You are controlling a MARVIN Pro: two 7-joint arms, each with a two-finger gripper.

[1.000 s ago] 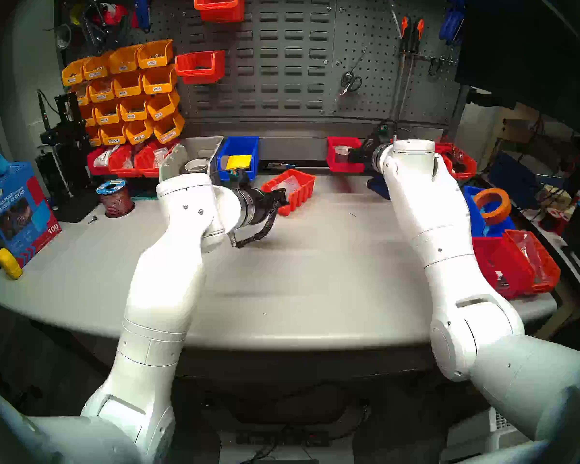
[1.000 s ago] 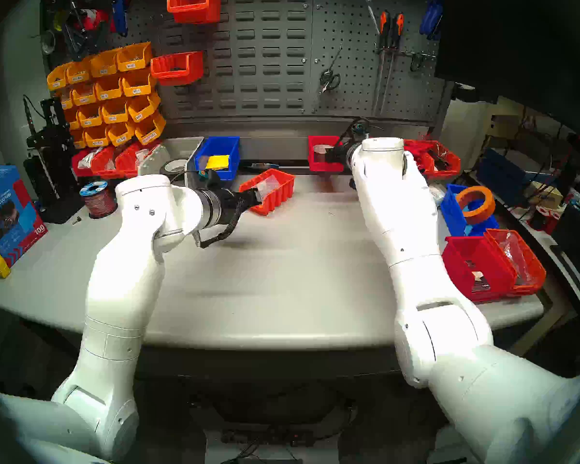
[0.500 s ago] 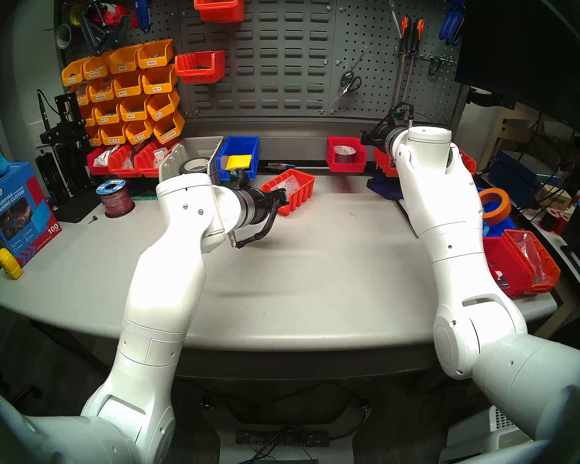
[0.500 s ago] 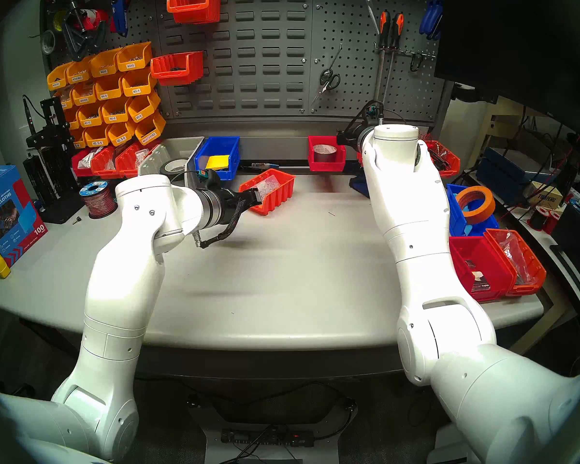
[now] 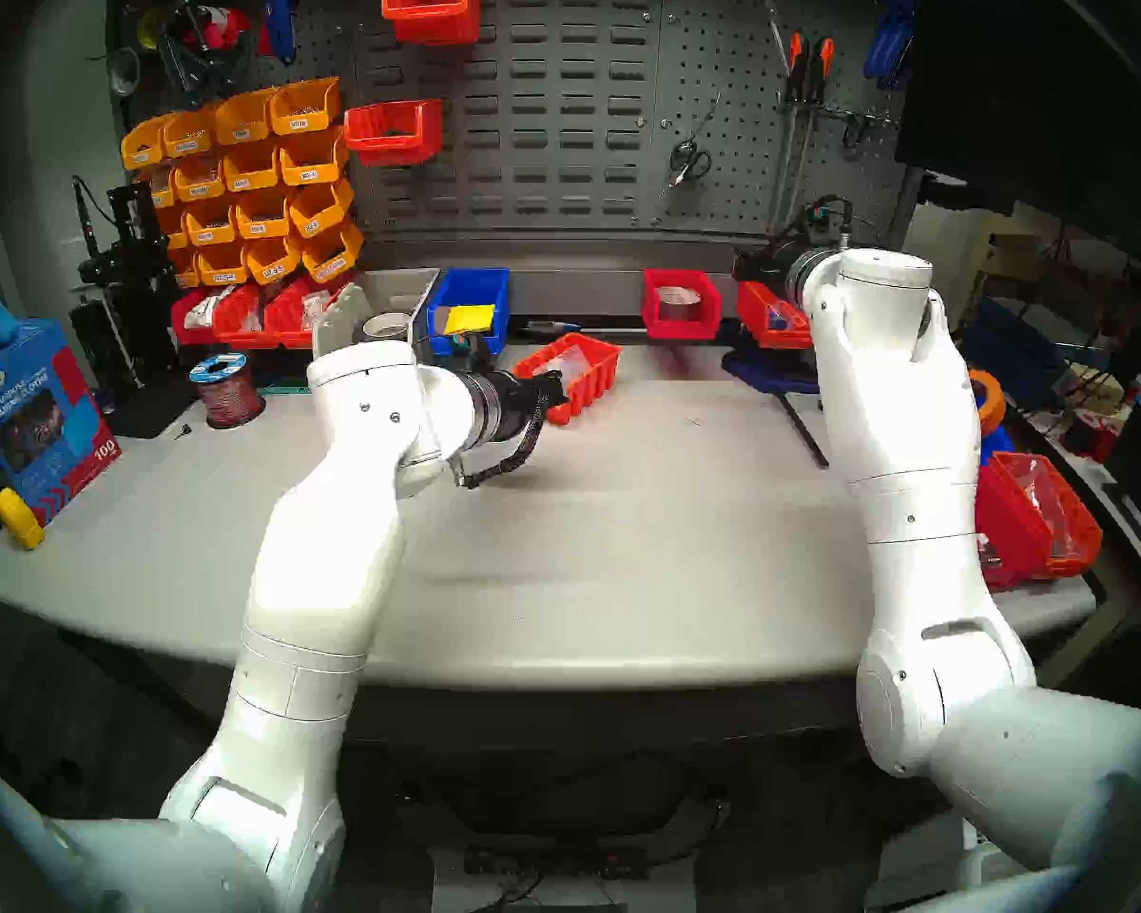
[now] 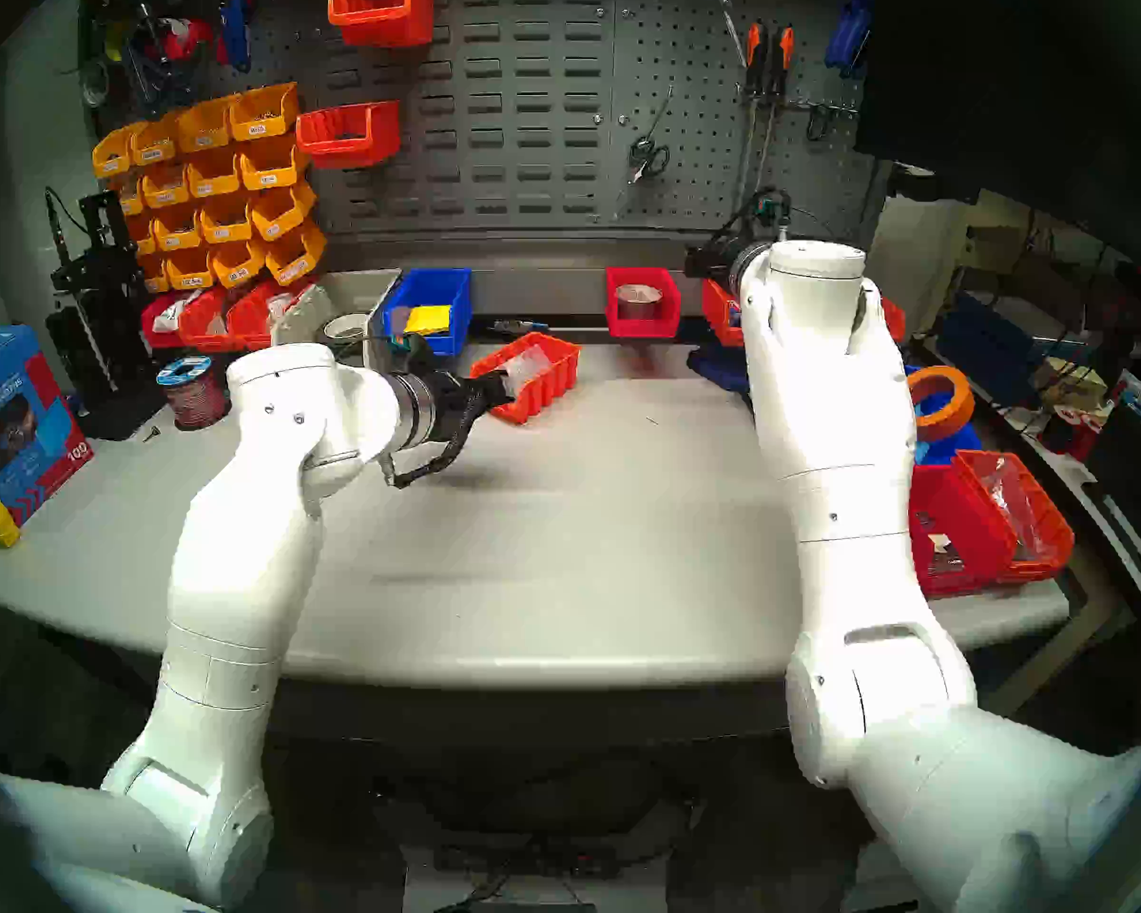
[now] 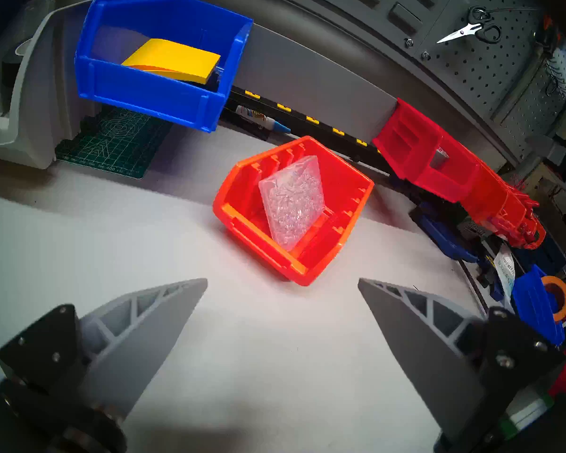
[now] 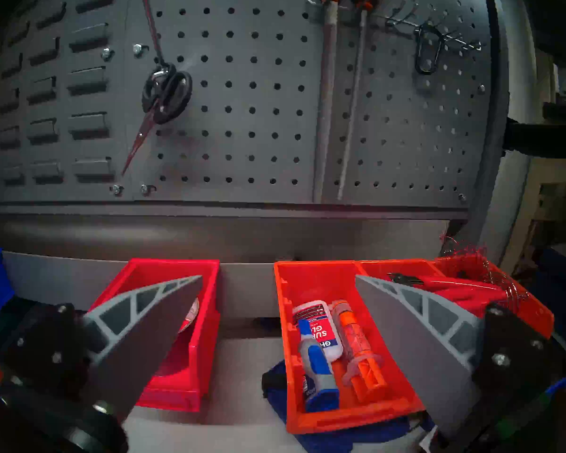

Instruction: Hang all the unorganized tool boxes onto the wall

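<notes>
From my feed, the dark grey louvred metal wall panel [image 5: 555, 101] has the red plastic bin with silver tape [image 5: 680, 302] below it. The orange-red ribbed bin [image 7: 291, 210] sits on the pale grey bench [image 5: 620, 529]. Left claw [image 7: 281, 282] and right claw [image 8: 278, 279] both gape wide, empty.

Ribbed orange-red bin [image 7: 294, 210] (bagged contents) on table

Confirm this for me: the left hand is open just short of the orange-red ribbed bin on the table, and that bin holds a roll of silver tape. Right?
Not quite. The left hand is open just short of the orange-red ribbed bin on the table, but that bin holds a clear bag, not silver tape. The left wrist view shows it plainly.
</notes>
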